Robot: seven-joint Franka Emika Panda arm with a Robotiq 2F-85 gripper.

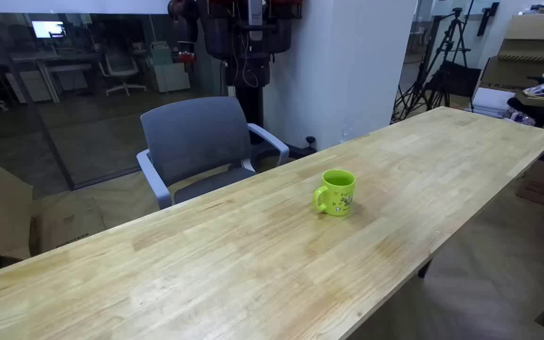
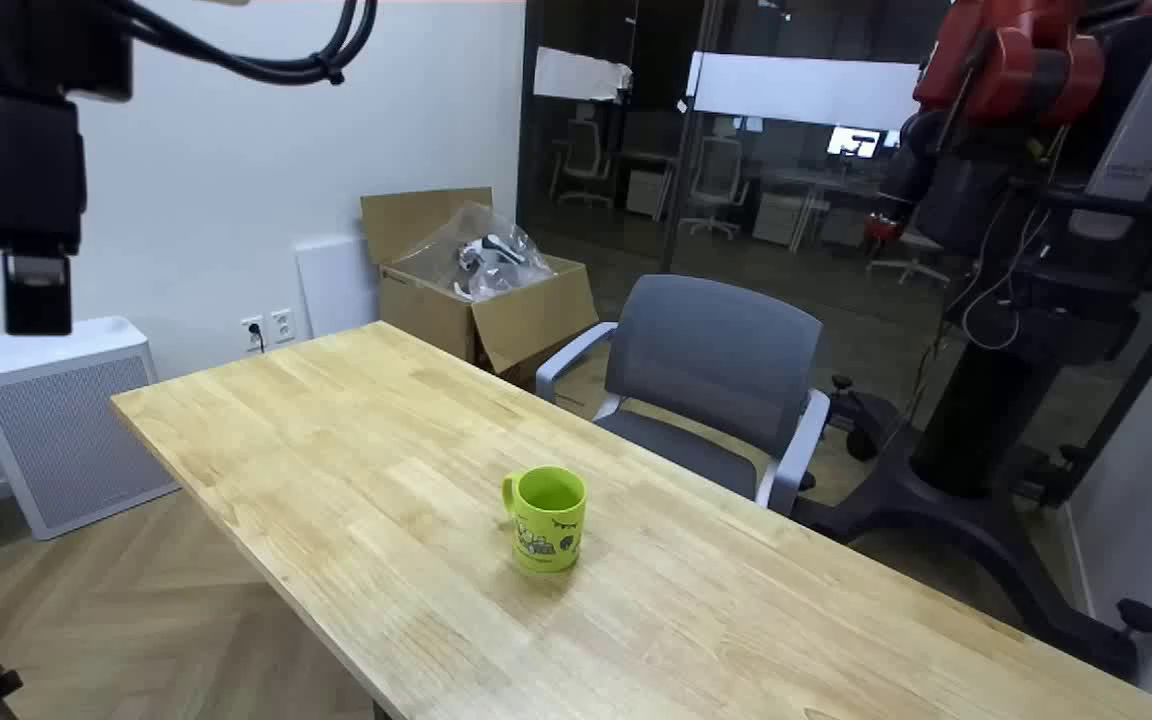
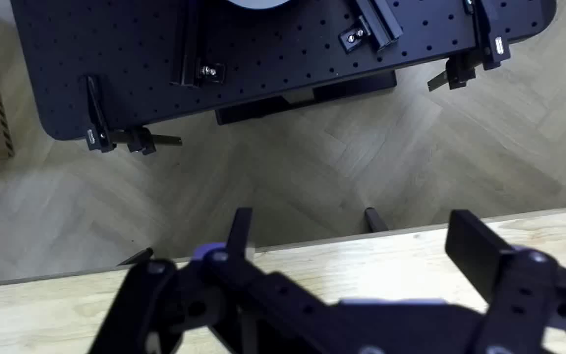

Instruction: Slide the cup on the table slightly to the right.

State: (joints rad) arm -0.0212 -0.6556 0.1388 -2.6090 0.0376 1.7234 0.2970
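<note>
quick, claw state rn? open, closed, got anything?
Claw: open in the wrist view, holding nothing; the cup stands free on the table.

In an exterior view, we locate a grey office chair (image 1: 196,134) left of centre. At upper left, we note a lit monitor (image 1: 48,29) through a glass partition (image 1: 88,127). At upper right, we identify a black tripod (image 1: 449,43) and, at the frame edge, stacked cardboard boxes (image 1: 531,47). In an exterior view, we find an open carton (image 2: 426,310) left of centre, holding a clear plastic bag (image 2: 491,258). Farther left, we see two outlets (image 2: 282,326) on the white wall (image 2: 236,200), one with a black plug (image 2: 255,328). At the left edge, we observe a white floor unit (image 2: 71,430) with a grey grille (image 2: 86,415). In the wrist view, herringbone flooring (image 3: 307,167) spans mid-frame.
</note>
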